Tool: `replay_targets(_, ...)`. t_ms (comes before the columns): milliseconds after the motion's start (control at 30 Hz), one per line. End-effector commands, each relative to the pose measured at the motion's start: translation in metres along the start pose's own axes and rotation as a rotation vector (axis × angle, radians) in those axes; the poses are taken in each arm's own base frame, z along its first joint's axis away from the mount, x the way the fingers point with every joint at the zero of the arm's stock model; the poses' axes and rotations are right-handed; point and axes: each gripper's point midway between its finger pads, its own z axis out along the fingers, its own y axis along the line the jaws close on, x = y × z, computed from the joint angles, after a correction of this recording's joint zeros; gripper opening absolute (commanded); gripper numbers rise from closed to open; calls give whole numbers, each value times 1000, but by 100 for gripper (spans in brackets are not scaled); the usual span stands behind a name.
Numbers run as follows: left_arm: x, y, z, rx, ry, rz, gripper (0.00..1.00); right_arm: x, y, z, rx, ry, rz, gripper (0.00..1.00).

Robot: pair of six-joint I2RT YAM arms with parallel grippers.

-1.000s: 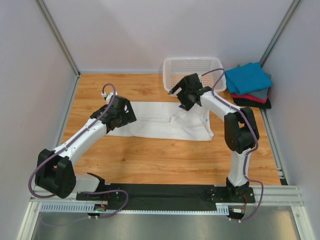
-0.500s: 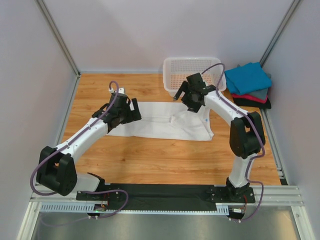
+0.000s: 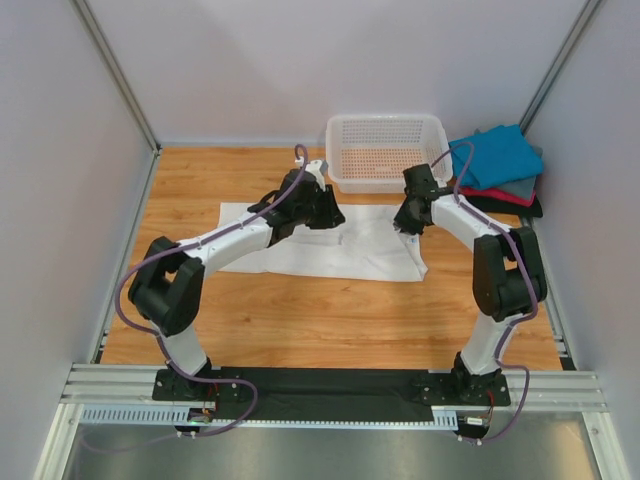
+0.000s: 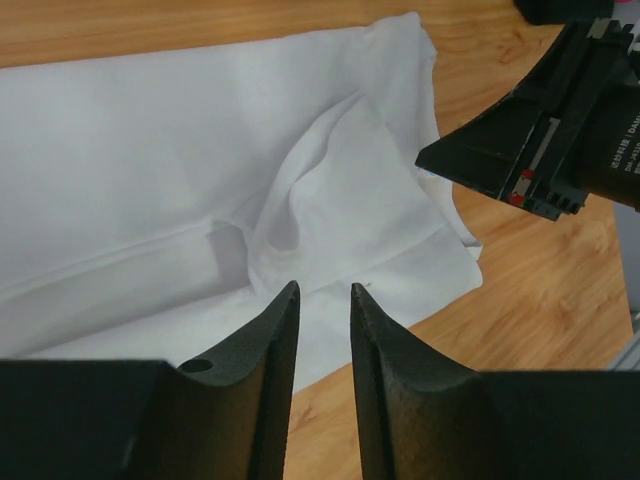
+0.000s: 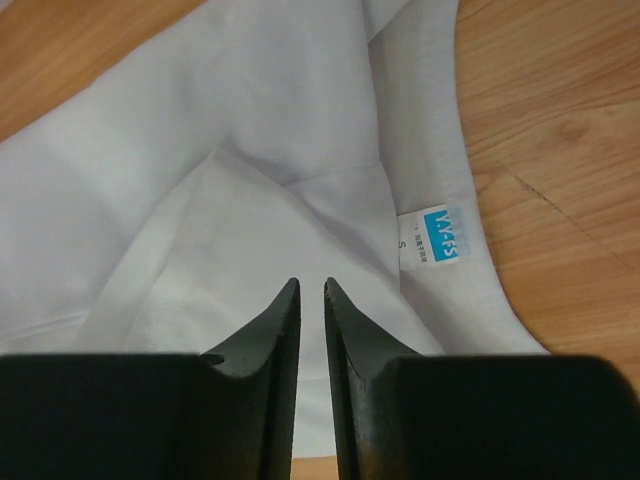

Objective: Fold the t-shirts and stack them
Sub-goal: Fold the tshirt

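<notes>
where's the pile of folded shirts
In the top view, the pile of folded shirts sits at the far right corner of the table, just right of the white basket, teal-blue one on top.

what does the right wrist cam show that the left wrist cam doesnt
Only the right wrist view shows the blue neck label by the neckline. Only the left wrist view shows the right gripper from outside, side-on above the cloth. Both show the white t-shirt lying on the wooden table.

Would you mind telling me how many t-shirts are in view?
5: a white shirt spread on the table; teal, grey, red and black ones stacked far right. More may be hidden there.
</notes>
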Motion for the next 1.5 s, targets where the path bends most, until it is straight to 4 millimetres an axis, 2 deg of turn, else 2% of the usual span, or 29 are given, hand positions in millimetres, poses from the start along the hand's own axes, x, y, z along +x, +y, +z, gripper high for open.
replay_targets(0,-18,-32,18,126,-45,-46,33,-7,5,15,-19,-31,-48,17)
replay_targets(67,-10,-33,33,130,-18,-98,26,-4,-2,25,-2,-10,-40,12)
replay_targets(200,9,-37,52,151,38,-151,25,3,-16,37,23,14,-24,8)
replay_targets(333,20,-30,65,124,59,-164,24,7,-34,47,53,34,-3,3)
replay_targets(533,43,16,90,-49,76,-206,22,17,-50,53,80,65,12,0)
replay_targets(700,45,45,102,-121,77,-256,20,24,-59,54,101,79,5,0)
replay_targets(733,53,54,104,-153,100,-260,20,24,-60,53,105,78,5,0)
replay_targets(767,52,60,106,-173,96,-262,20,25,-61,53,105,78,5,0)
replay_targets(867,58,69,112,-200,115,-261,20,27,-60,52,104,87,3,1)
replay_targets(967,61,66,112,-179,139,-234,19,25,-57,49,90,91,4,0)
replay_targets(1067,52,52,103,-125,133,-172,19,18,-49,39,63,78,-7,0)
replay_targets(1100,47,48,98,-106,127,-143,20,9,-41,31,38,55,-8,1)
replay_targets(1133,36,37,88,-78,109,-112,20,5,-38,26,29,48,-15,1)
replay_targets(1200,25,27,73,-46,101,-30,25,-8,-26,8,-14,18,-30,7)
replay_targets(1233,12,16,56,-33,82,-3,27,-17,-19,-1,-30,3,-35,10)
replay_targets(1267,4,13,46,-38,66,24,30,-25,-11,-13,-58,-16,-39,18)
replay_targets(1300,-5,12,36,-42,50,65,41,-32,-6,-22,-71,-31,-46,22)
replay_targets(1333,-20,2,16,-32,18,100,50,-42,2,-33,-92,-50,-46,32)
replay_targets(1367,-28,1,6,-38,-3,128,58,-48,8,-45,-113,-68,-47,37)
replay_targets(1400,-37,0,-4,-40,-25,198,72,-53,11,-53,-124,-84,-38,42)
replay_targets(1433,-52,-1,-22,-42,-60,237,79,-55,14,-61,-132,-89,-32,57)
replay_targets(1467,-58,0,-30,-43,-73,281,84,-58,24,-74,-177,-90,-27,67)
